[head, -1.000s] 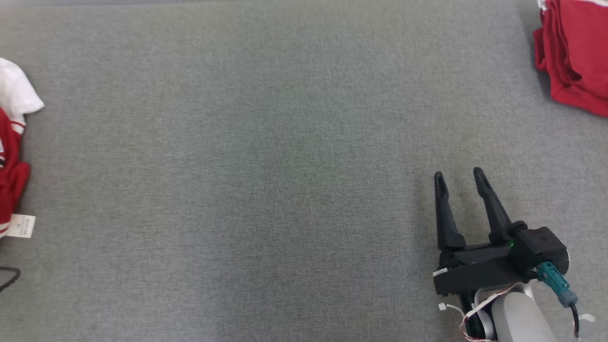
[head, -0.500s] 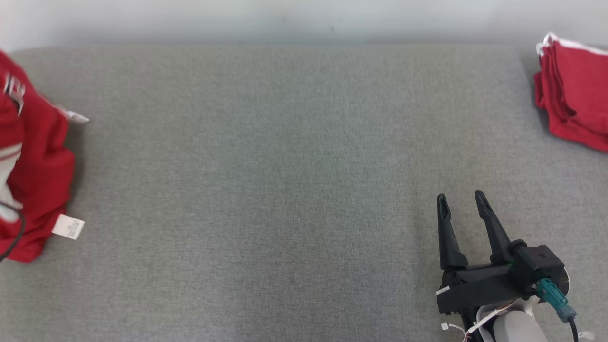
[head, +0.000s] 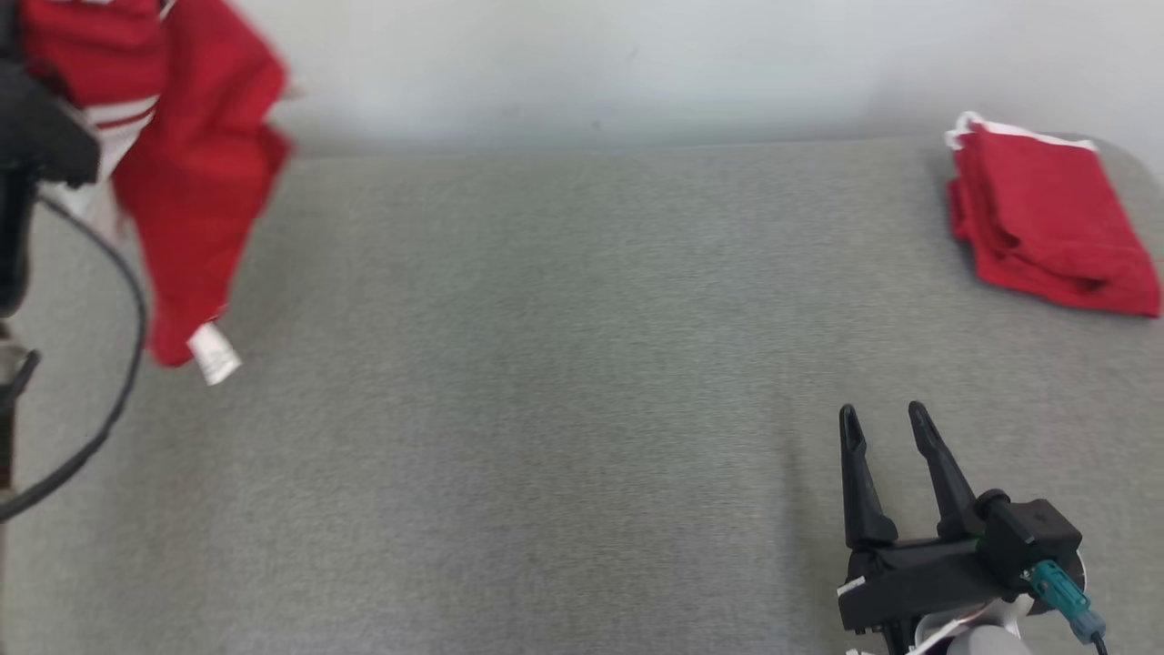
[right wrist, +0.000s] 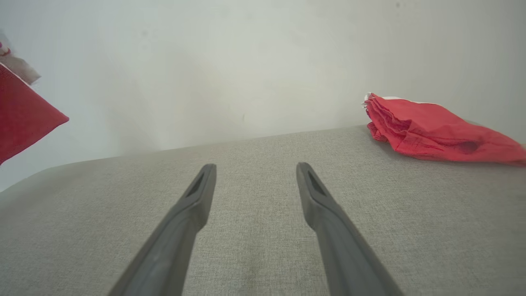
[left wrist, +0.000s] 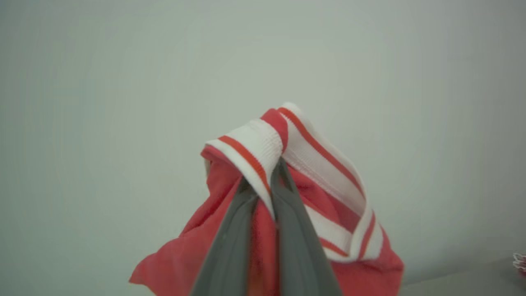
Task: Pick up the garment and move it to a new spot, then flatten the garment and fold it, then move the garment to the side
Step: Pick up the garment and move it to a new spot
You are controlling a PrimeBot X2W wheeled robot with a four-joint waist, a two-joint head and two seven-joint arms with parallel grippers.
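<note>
A red garment (head: 195, 173) with white striped trim hangs in the air at the upper left of the head view, above the left end of the grey surface, a white tag dangling from its low corner. My left gripper (left wrist: 273, 172) is shut on the garment's (left wrist: 254, 234) white ribbed trim. Its dark wrist body shows at the head view's left edge. A red corner of the garment (right wrist: 20, 115) shows at the left of the right wrist view. My right gripper (head: 880, 418) stands open and empty low over the surface at the lower right; its fingers (right wrist: 197, 197) are spread apart.
The grey fabric surface (head: 546, 382) runs across the head view up to a pale wall (head: 591, 64). A folded red cloth pile (head: 1046, 218) lies at its far right corner, also the red pile (right wrist: 435, 131). A black cable (head: 118, 382) loops by the left edge.
The head camera has tilted up, bringing the wall into view. The garment has risen off the surface at the left and now hangs from my left gripper. My right gripper stays open.
</note>
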